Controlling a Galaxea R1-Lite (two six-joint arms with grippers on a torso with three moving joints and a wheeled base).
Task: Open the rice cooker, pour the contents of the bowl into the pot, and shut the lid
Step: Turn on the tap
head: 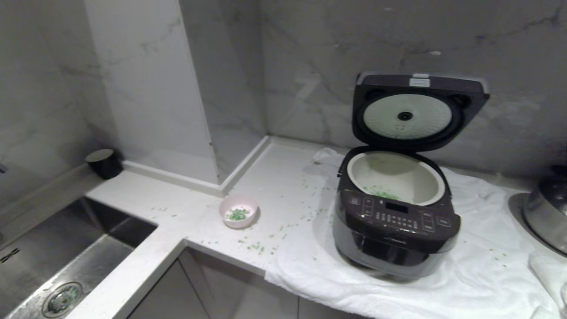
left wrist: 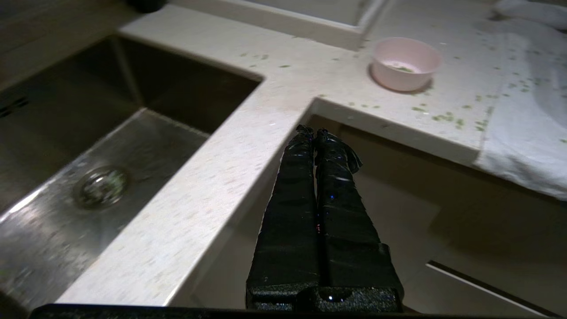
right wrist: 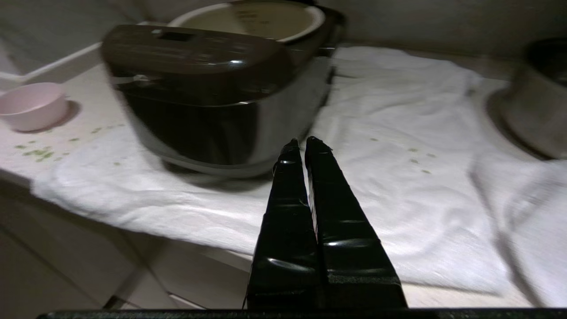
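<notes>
Both hands hang low in front of the surface's edge, off the head view: the left hand (left wrist: 314, 132) pressed shut on nothing, short of the corner beside the sink (head: 66, 266), and the right hand (right wrist: 304, 142) likewise closed and empty, facing the rice cooker (head: 394, 221). That cooker sits on a white towel (head: 465, 274) with its lid (head: 418, 110) raised upright and green bits (head: 381, 193) in its white pot (head: 421, 181). Left of the cooker, well apart, stands the pink bowl (head: 239, 210), a few bits inside and more strewn around it.

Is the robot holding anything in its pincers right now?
No. The left pincer and right pincer are both shut on nothing, off the counter's edge. The bowl sits alone.
</notes>
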